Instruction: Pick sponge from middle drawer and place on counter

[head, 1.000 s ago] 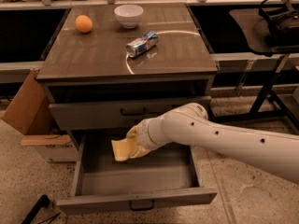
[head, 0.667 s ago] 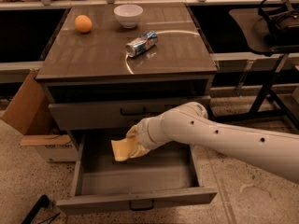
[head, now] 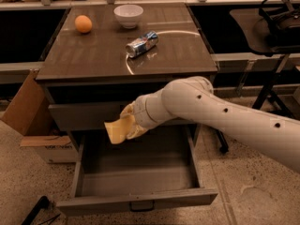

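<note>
My gripper [head: 125,124] is shut on the pale-yellow sponge [head: 115,131] and holds it above the left part of the open middle drawer [head: 140,179], level with the front of the closed drawer above it. The white arm reaches in from the right across the cabinet front. The drawer tray is pulled far out and nothing shows inside it. The counter [head: 93,55] is the glossy brown top above and behind the gripper.
On the counter are an orange [head: 83,24], a white bowl [head: 128,15] and a lying can [head: 141,44]. A cardboard box [head: 28,116] stands left of the cabinet. A dark side table [head: 262,27] with black legs stands at the right.
The gripper with the sponge has risen a little, from inside the drawer to just above its left side.
</note>
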You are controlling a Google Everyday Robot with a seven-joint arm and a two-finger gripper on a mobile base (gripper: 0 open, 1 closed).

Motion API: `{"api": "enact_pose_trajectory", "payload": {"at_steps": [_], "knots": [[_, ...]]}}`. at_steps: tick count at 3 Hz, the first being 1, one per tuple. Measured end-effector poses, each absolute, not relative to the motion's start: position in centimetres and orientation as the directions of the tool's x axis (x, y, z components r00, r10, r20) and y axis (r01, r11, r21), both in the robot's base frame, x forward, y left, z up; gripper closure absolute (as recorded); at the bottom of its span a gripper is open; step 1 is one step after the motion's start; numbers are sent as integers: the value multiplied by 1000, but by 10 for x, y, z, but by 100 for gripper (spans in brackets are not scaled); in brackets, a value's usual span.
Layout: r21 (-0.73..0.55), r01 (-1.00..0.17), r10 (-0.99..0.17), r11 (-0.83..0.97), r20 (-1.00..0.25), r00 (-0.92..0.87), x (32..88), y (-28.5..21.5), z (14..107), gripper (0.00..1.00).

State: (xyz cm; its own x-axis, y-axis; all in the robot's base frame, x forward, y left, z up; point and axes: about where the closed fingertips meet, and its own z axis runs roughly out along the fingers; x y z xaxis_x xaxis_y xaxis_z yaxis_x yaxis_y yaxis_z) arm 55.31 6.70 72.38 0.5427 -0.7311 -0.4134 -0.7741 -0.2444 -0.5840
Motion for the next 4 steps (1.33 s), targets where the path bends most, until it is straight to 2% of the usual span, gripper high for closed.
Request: {"api": "enact_pose_trajectory", "payload": {"at_steps": [2,4], "knots": [[-707,-650,-707,-278,-308,637,561,71,821,100],[-730,-633,-696,-257,-315,646,566,76,835,100]]}}
